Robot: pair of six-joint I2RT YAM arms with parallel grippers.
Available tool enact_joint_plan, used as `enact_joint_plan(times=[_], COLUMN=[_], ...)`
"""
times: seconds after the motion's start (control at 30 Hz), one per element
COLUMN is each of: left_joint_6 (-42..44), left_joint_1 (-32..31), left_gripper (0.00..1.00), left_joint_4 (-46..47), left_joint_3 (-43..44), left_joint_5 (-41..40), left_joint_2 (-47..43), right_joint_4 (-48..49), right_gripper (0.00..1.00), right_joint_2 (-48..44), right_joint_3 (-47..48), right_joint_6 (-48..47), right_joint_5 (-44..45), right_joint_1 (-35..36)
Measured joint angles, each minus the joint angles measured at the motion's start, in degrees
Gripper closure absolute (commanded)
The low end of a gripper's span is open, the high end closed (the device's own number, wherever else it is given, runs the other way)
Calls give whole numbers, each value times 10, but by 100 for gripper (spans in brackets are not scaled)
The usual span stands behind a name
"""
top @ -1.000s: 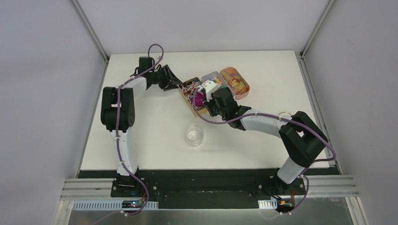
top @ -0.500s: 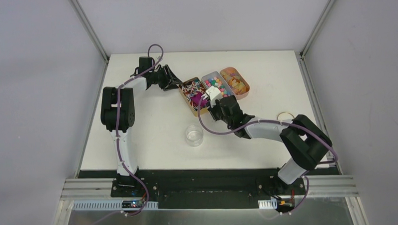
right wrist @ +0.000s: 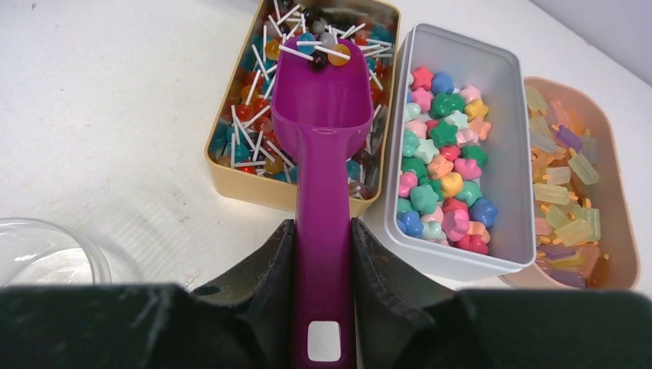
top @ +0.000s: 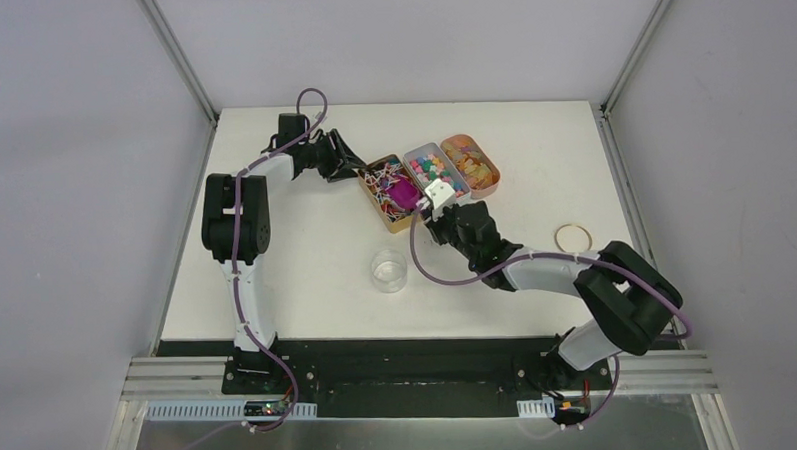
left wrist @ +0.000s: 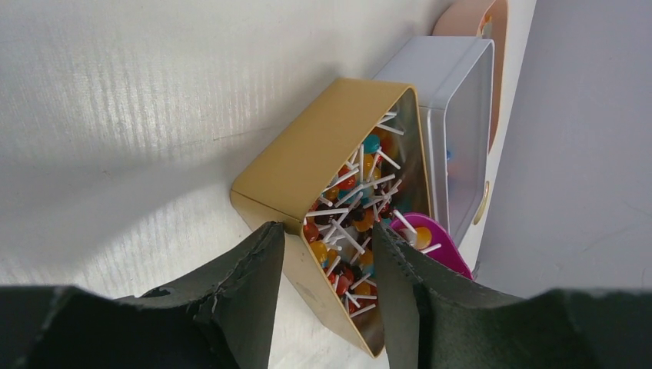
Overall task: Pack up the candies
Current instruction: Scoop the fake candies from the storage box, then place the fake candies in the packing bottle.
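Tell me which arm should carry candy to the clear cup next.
Right. Its gripper already clamps the scoop, loaded with a few candies. The left gripper straddles the gold tin wall.

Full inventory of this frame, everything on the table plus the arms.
gold tin: 1, gold, left of the three, left gripper open around its corner
stick candies: many, mixed colours on white sticks, in gold tin
scoop: 1, magenta, over gold tin, a few candies at its tip
white tin: 1, white-grey, middle
star candies: many, pink, green, blue, red, yellow, in white tin
pink tin: 1, peach-pink, right
block candies: many, pale yellow, orange, purple, in pink tin
clear bowl: 1, transparent, nearer the arms
ring: 1, tan, right side of table
table: 1, white
left gripper: black, on gold tin wall
right gripper: black, holding scoop handle
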Motion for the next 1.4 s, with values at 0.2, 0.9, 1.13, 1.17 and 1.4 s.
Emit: enact_joint_plan(times=[0.2, 0.9, 1.13, 1.17, 1.4], left_joint_6=[-2, 17, 46, 50, 90], left_joint_1=[0, 0, 0, 0, 0], left_gripper=[50, 18, 1, 1, 1], left_joint_4=[0, -82, -139, -146, -173], left_joint_3=[0, 4, -24, -40, -165], left_joint_5=[9, -21, -68, -76, -127], left_joint_2=[0, -36, -127, -149, -305], right_joint_4=[22, -112, -267, -286, -437], right_gripper=[100, 100, 100, 100, 100], right_joint_2=[-49, -347, -395, -397, -415], right_joint_3=[-32, -79, -22, -11, 40], right_joint_6=[-9, -67, -86, -89, -116], right_joint_5=[0, -75, -80, -79, -81], right_joint_1=[-2, 8, 47, 51, 95])
